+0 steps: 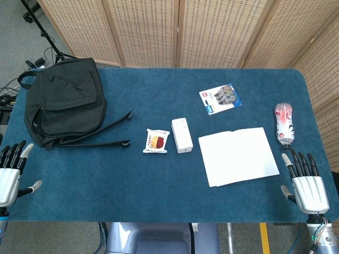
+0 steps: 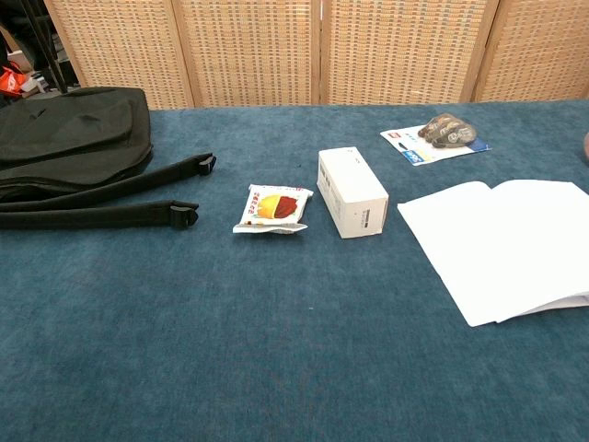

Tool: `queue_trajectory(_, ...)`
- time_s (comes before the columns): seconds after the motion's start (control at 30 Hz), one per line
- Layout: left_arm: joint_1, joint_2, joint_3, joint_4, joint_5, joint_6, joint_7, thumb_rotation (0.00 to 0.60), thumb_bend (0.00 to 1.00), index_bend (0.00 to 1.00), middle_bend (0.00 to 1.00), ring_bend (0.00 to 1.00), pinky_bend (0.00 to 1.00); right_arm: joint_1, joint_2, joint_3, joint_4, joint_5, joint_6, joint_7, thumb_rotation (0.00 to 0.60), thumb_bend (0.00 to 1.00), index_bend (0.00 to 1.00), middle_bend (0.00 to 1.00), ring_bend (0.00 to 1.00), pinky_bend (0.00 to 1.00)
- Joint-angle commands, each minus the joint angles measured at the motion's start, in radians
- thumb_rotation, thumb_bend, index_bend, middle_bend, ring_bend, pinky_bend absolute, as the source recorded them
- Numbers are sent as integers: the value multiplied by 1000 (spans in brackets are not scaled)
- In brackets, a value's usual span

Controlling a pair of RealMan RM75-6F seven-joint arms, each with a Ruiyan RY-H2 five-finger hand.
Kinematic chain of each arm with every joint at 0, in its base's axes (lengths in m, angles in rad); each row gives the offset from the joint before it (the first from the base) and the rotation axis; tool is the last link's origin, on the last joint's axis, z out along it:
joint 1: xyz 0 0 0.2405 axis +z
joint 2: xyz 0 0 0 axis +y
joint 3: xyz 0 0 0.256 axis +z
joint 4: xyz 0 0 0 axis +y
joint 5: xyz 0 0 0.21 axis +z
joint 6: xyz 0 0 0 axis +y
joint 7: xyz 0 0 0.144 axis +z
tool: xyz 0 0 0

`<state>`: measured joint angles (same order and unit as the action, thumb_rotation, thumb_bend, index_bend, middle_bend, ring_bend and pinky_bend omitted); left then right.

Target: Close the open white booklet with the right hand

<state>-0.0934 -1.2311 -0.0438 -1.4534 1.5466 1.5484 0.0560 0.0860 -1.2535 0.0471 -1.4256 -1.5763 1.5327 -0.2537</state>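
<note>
The open white booklet (image 1: 238,156) lies flat on the blue table, right of centre; in the chest view the booklet (image 2: 502,245) runs off the right edge. My right hand (image 1: 305,184) hovers at the table's front right corner, just right of the booklet, fingers spread and holding nothing. At the front left corner my left hand (image 1: 9,169) is likewise spread and empty. Neither hand shows in the chest view.
A white box (image 1: 181,135) and a snack packet (image 1: 156,141) sit left of the booklet. A blister pack (image 1: 220,99) lies behind it, a pink bottle (image 1: 284,123) to its right. A black bag (image 1: 64,101) with straps fills the back left.
</note>
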Motion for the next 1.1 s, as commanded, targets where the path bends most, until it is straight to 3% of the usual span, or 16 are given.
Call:
queue_trajectory(0.03, 0, 0, 0, 0, 0, 0, 0, 552, 66, 0, 0, 0, 0, 0, 0, 0, 0, -1, 1, 0, 600, 266, 0, 0, 0, 0)
queue_trajectory(0.77, 1, 5, -4, -3, -1, 4, -11, 552, 68, 0, 0, 0, 0, 1, -34, 4, 20, -34, 38, -11, 600, 260, 0, 0, 0, 0)
queue_trajectory(1.1, 1, 9, -2, -2, 6, 7, -29, 553, 66, 0, 0, 0, 0, 14, -68, -1, -55, -40, 16, -79, 600, 260, 0, 0, 0, 0)
